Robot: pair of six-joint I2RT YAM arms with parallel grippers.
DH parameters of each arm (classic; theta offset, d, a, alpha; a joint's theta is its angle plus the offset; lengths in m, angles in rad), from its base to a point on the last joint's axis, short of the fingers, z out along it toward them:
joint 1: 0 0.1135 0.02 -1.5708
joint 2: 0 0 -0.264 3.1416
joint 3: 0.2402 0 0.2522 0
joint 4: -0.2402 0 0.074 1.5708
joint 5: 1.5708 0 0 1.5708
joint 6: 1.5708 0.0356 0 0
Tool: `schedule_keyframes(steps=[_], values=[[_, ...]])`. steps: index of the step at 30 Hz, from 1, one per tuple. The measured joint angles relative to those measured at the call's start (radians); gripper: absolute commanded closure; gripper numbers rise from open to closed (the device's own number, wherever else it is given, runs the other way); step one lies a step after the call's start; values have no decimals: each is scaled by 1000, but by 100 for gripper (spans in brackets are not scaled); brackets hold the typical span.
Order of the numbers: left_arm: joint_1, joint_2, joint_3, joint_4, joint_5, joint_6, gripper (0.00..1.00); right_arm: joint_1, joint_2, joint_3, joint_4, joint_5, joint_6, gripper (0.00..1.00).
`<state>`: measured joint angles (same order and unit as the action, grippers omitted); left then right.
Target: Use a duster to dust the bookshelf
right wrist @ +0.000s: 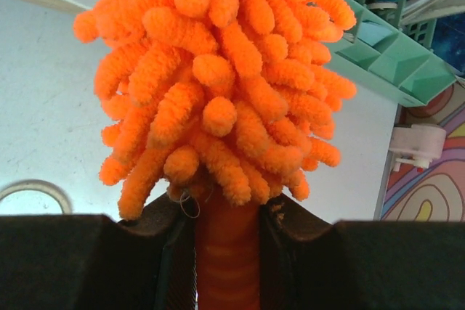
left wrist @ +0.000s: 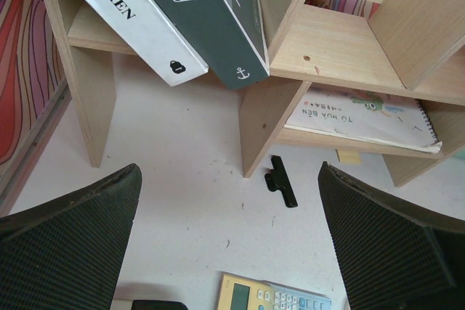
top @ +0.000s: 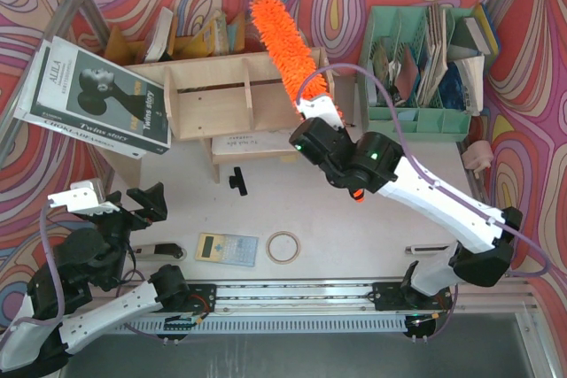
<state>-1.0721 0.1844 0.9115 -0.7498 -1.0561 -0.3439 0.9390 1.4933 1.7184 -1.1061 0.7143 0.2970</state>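
Observation:
The pale-wood bookshelf stands at the back centre; it also shows in the left wrist view. The orange fluffy duster is held slanted over the shelf's right end, its head reaching past the back edge. My right gripper is shut on the duster's handle just below the fluffy head. The handle's end pokes out behind the wrist. My left gripper is open and empty, high over the table in front of the shelf's left part.
A large book leans on the shelf's left end. A notebook lies on the shelf's lower board. A black clip, calculator, tape ring and a knife lie on the table. A mint-green organiser stands at back right.

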Motion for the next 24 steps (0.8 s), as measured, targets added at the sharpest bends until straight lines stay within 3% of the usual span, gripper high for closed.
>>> schedule_keyframes(steps=[9, 18, 24], values=[[0, 0, 0, 0, 0, 0, 2, -41, -49, -2, 6, -38, 2, 100], [0, 0, -1, 0, -7, 0, 2, 76, 22, 45, 60, -90, -9, 100], [0, 0, -2, 0, -8, 0, 2, 62, 25, 49, 30, -44, 0, 100]])
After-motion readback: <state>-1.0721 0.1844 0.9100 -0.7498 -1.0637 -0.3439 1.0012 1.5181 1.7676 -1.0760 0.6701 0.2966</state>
